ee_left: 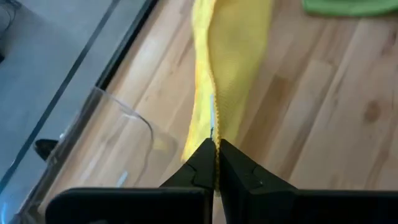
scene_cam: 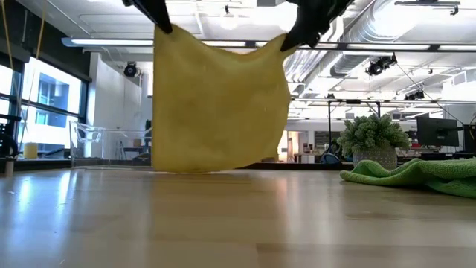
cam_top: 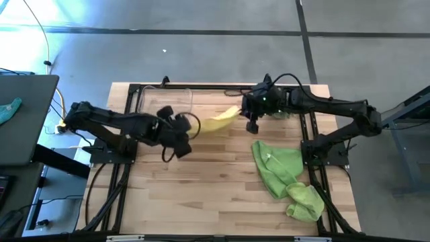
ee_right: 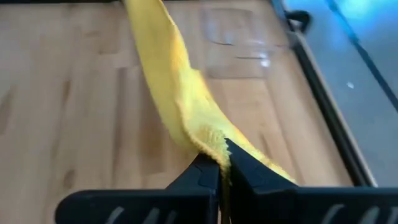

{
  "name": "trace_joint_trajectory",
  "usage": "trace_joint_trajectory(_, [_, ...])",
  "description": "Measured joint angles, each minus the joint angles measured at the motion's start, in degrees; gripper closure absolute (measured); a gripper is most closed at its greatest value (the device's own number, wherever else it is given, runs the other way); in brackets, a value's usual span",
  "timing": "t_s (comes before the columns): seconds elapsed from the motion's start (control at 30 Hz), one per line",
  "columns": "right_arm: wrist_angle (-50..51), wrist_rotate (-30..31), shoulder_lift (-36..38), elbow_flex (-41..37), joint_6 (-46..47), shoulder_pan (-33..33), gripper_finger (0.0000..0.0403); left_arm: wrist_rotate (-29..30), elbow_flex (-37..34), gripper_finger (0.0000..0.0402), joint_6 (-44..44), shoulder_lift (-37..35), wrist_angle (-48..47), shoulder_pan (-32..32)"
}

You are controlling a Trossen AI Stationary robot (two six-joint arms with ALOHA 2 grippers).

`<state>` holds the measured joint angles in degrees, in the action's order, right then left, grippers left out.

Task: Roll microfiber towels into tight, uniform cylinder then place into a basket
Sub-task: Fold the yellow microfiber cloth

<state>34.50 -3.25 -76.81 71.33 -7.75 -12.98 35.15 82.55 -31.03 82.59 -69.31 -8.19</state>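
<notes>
Mid-frame in the high view, the left claw (cam_top: 180, 128) and right claw (cam_top: 251, 115) each pinch a corner of the yellow towel (scene_cam: 219, 100), hanging it flat above the tabletop (cam_top: 215, 195), probably to spread it for rolling.

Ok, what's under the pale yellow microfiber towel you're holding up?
Bare wooden table, nothing else. The pale yellow microfiber towel hangs between the left gripper and right gripper, its lower edge at the wood. It hides part of the room behind.

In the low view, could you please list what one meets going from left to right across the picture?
Clear plastic basket → pale yellow microfiber towel hanging from both grippers → spiky green potted plant → crumpled light green towels.
</notes>
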Motion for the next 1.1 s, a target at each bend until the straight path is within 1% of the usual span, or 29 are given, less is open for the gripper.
trace_joint_trajectory(0.1, [-1.6, -0.2, 0.5, 0.0, -0.2, 1.6, 0.0403, 2.0, -0.1, 0.0399, -1.9, -0.2, 0.2, -1.8])
trace_joint_trajectory(0.27, [-7.6, -0.2, 3.7, 0.0, -0.3, 5.0, 0.0403, 4.8, 0.0, 0.0399, -4.3, -2.2, 0.1, -4.7])
trace_joint_trajectory(0.4, [-6.7, -0.1, 5.1, 0.0, -1.2, 6.7, 0.0403, 6.2, 0.0, 0.0399, -3.5, -2.9, -1.1, -6.3])
trace_joint_trajectory(0.57, [-5.7, 1.1, 3.3, 0.0, 1.8, 6.5, 0.0403, 7.0, 0.0, 0.0399, -2.6, -2.5, -1.2, -5.4])
trace_joint_trajectory(0.7, [-7.0, 7.8, 0.9, 0.0, -1.0, 6.1, 0.0403, 9.3, -0.1, 0.0399, -1.7, -2.4, -1.6, -4.6])
trace_joint_trajectory(0.77, [-8.6, 9.4, 0.1, 0.0, -3.7, 5.3, 0.0402, 9.9, -0.1, 0.0399, -1.7, -2.8, -1.9, -4.2])
trace_joint_trajectory(0.87, [-11.5, 9.3, -0.1, 0.0, -7.2, 4.2, 0.0403, 11.4, -0.1, 0.0399, -1.4, -3.4, -2.1, -4.0])
trace_joint_trajectory(0.93, [-12.8, 9.2, -0.1, 0.0, -8.0, 3.8, 0.0403, 11.5, -0.1, 0.0399, -1.4, -4.1, -2.4, -4.3])
trace_joint_trajectory(1.03, [-11.9, 8.9, 0.0, 0.0, -7.8, 3.6, 0.0403, 11.4, 0.0, 0.0399, -2.1, -4.2, -3.2, -5.4])
trace_joint_trajectory(1.1, [-9.6, 7.9, -0.3, -0.1, -7.7, 3.7, 0.0403, 10.0, -0.1, 0.0399, -3.2, -4.0, -3.6, -6.2])
